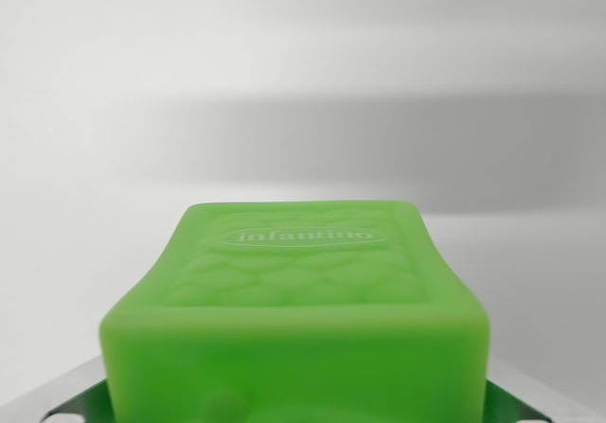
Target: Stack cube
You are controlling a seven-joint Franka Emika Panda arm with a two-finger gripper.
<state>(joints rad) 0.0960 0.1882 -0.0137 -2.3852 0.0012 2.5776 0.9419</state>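
Note:
A soft green cube (pixel 298 290) fills the lower middle of the wrist view, very close to the camera. Its top face has a scaly embossed pattern and an oval with the word "infantino". Grey metal fingers (pixel 68 402) show at the bottom left and bottom right corners, pressed against the cube's two sides, with green reflected on them. My gripper (pixel 298 409) is shut on the cube. The cube hides whatever lies below it, and no second cube is in view.
Behind the cube there is only a blurred white surface (pixel 530 253) and a pale grey band of background (pixel 379 149). No other object or edge is sharp enough to make out.

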